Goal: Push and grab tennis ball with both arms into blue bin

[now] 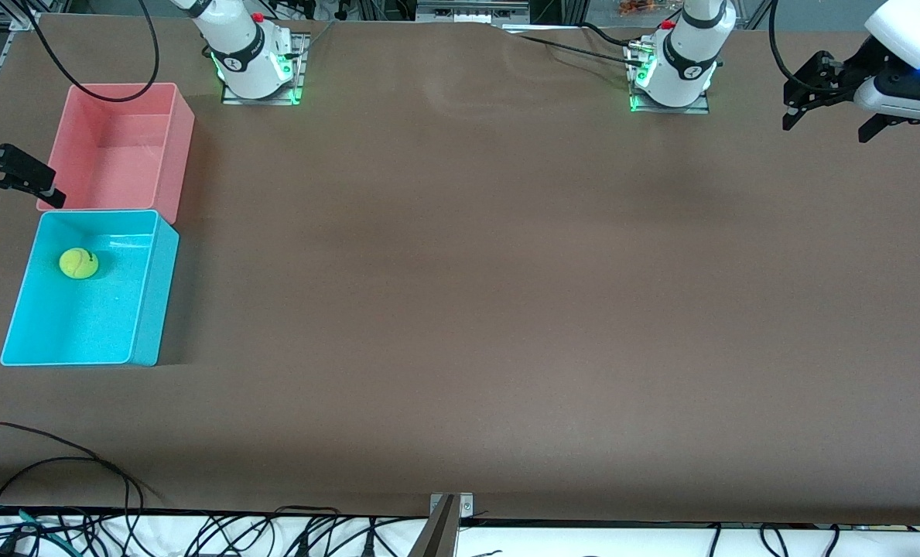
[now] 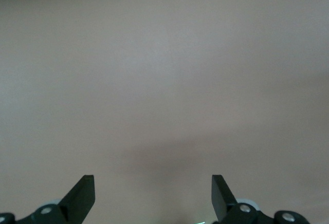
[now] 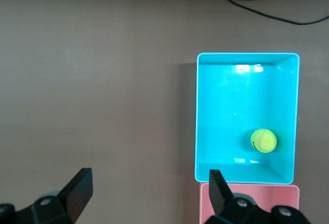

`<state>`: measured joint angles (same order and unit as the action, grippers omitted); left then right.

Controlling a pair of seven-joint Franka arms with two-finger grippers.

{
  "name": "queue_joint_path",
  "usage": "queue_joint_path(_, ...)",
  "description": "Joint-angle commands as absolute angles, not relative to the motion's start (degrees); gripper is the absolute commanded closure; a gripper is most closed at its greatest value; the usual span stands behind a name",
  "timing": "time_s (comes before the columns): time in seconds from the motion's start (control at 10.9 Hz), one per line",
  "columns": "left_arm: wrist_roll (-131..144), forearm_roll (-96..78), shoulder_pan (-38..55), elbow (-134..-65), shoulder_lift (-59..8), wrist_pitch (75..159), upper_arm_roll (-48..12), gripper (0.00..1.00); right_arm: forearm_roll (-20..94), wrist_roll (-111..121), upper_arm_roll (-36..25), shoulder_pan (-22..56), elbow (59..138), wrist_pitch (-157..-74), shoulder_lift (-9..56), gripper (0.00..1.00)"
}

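Ball (image 1: pixel 78 263) already lying inside blue bin (image 1: pixel 146 309), far below right pincer (image 1: pixel 12 179) hanging spread and empty by pink bin (image 1: pixel 182 147); left pincer (image 1: pixel 829 104) spread, empty, waiting over worktop's other end.

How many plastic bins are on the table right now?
2. The cyan-blue rectangular plastic bin, holding a yellow-green tennis ball, sits at the right arm's end of the table. The pink plastic bin of the same size sits beside it, farther from the front camera.
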<state>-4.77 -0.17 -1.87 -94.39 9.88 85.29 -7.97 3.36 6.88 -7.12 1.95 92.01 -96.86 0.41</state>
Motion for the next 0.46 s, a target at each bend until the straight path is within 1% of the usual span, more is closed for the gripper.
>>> queue_joint_path(0.0, -5.1, 0.2, -1.8, -94.0, 10.1, 85.3, -8.3, 0.0, 1.5, 6.2, -7.9, 3.0, 92.1, -95.5, -0.3, 0.0)
queue_joint_path(0.37, -5.1, 0.2, -1.8, -94.0, 10.1, 85.3, -8.3, 0.0, -0.5, 3.0, -7.6, 3.1, 92.1, -95.4, 0.0, 0.0)
